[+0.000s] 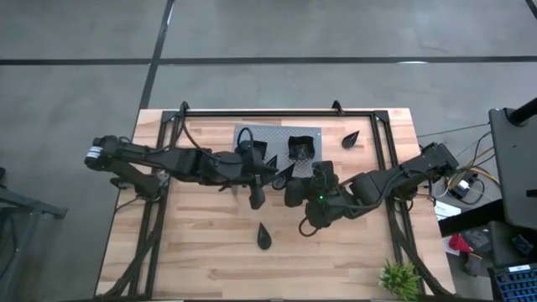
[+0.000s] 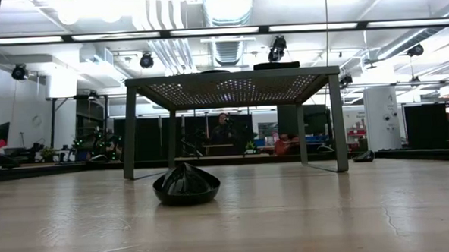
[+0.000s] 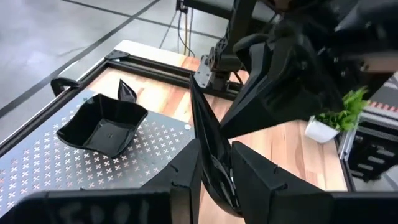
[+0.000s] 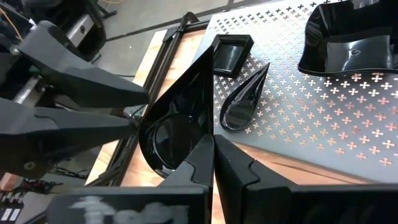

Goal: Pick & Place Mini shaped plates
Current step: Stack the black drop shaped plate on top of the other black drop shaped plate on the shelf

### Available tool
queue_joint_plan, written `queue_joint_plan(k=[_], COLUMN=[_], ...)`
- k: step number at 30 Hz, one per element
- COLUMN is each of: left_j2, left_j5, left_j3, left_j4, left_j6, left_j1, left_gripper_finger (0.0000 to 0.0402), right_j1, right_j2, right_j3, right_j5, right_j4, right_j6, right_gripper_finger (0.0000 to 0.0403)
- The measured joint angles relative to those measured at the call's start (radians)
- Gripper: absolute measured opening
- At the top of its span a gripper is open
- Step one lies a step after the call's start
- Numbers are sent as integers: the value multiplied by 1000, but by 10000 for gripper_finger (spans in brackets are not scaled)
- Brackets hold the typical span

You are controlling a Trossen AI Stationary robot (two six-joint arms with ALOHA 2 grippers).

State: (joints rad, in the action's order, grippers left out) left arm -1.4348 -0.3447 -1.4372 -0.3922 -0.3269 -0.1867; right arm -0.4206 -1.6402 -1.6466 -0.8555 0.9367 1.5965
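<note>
Left wrist view: glossy black teardrop plate (image 3: 214,158) pinched edgewise by the right end effector only, above perforated rack (image 3: 93,165).

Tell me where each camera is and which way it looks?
High view: above, looking straight down on the table; both arms show.
Low view: at tabletop height, looking level at a loose teardrop plate and the rack; no arm shows.
Left wrist view: on the left arm, looking past the left gripper part open around the held teardrop plate.
Right wrist view: on the right arm, looking past the right gripper on that plate.
Shared: both wrist views show the square plate on the rack.
</note>
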Motion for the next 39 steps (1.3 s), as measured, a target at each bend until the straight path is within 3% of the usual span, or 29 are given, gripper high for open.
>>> queue_joint_plan(k=[10, 17, 28, 32, 39], left_j2=[-17, -17, -16, -7, 18], left_j5=[6, -4, 65, 69, 61], left_j3=[1, -7, -9, -10, -9], left_j4=[-12, -61, -95, -144, -248], left_j6=[4, 9, -14, -42, -125], left_j1=[1, 25, 52, 57, 104], left_gripper_finger=[77, 6, 0, 0, 0], right_j1=[0, 0, 3, 17, 22], right_j2=[0, 0, 0, 0, 3], right_j3=[1, 1, 1, 1, 1], right_j5=[0, -3, -29, -31, -31], right_j4=[-39, -51, -82, -80, -76], right_j6=[-23, -32, -110, -131, -200], right_gripper_finger=[8, 8, 11, 39, 136])
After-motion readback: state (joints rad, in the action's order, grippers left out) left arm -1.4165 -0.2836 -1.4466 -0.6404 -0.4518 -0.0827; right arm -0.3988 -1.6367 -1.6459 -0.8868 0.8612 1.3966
